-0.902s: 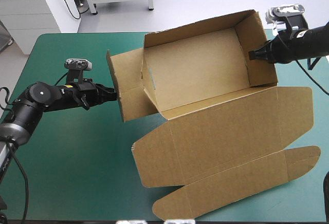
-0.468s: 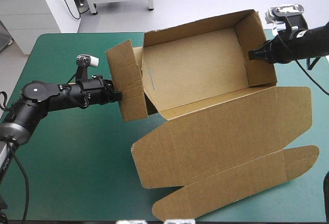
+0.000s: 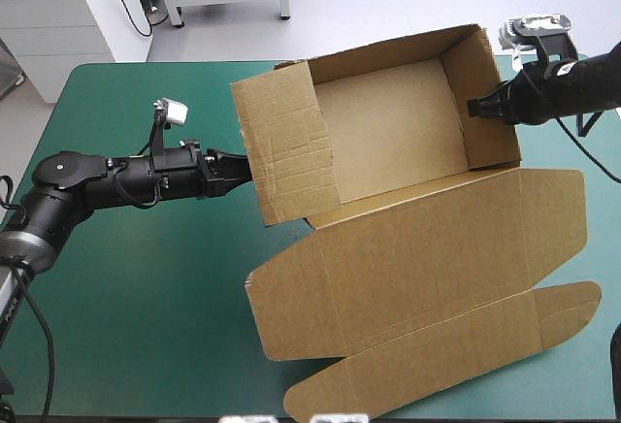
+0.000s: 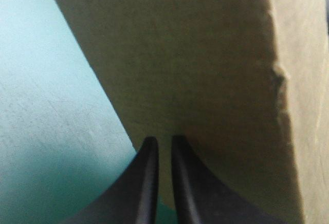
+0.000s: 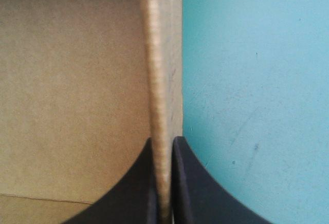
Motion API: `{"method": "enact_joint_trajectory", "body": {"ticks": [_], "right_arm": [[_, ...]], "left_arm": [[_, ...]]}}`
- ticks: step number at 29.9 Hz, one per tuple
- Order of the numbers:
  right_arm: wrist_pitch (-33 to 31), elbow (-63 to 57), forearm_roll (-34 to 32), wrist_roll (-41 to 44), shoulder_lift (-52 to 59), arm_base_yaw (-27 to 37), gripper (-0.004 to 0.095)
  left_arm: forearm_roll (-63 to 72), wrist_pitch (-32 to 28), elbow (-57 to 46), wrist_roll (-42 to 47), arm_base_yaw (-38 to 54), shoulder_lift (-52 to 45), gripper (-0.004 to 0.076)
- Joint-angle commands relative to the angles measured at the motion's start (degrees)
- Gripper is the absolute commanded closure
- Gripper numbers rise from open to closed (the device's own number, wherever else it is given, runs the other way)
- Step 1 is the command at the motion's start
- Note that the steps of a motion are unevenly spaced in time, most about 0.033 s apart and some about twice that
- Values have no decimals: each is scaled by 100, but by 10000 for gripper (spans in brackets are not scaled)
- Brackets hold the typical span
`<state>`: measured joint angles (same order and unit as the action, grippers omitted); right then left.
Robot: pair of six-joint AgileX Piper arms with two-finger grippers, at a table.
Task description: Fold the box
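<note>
Teal-green bench (image 3: 146,277) fills the view, and the box (image 3: 388,132) sits on its far right part: a brown tray with its walls up. The lid (image 3: 417,258) lies flat toward the near edge, and its long tab (image 3: 437,345) is at the very front.

Left arm (image 3: 87,176) comes in low from the left edge. It is stretched out almost level, with the wrist in line with the forearm, aimed square at the box's left end. The big flap (image 3: 286,142) there leans tilted over the tray's left end. The left fingers (image 4: 146,183) are all but closed, just a thin slit between them. Their tips sit against the flap's broad face, low down near its edge. Board shows in that slit, and bare bench lies to the left of them.

Right arm (image 3: 582,88) reaches in from the right edge, raised off the bench and angled slightly down toward the tray. The right fingers (image 5: 187,183) pinch the right wall (image 3: 480,59) from above. In the wrist view the wall runs edge-on straight between them. One finger is on the tray's inside and the other on the outside, above open bench. The wall stands upright in that grip.
</note>
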<state>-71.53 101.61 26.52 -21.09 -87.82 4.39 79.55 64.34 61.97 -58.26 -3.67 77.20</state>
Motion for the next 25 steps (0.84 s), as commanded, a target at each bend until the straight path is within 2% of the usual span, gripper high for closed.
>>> {"method": "enact_joint_trajectory", "body": {"ticks": [1,4,6,10,16,20,25], "right_arm": [[135,145,419,74,242,-45,926],[232,145,368,74,242,-224,926],[374,145,368,125,242,-378,926],[657,145,153,303,242,-675,926],[876,145,-720,734,242,-1111,925],[989,145,-561,759,242,-1169,925],[1185,145,-488,881,242,-1169,925]], "left_arm": [[624,317,192,-44,-16,-156,485],[773,502,192,-44,-16,-156,267],[847,520,192,-44,-16,-156,180],[894,542,260,-44,-16,-156,167],[869,542,607,62,-16,-156,167],[712,458,817,205,-16,-156,167],[-176,-118,1012,665,-16,-156,167]]}}
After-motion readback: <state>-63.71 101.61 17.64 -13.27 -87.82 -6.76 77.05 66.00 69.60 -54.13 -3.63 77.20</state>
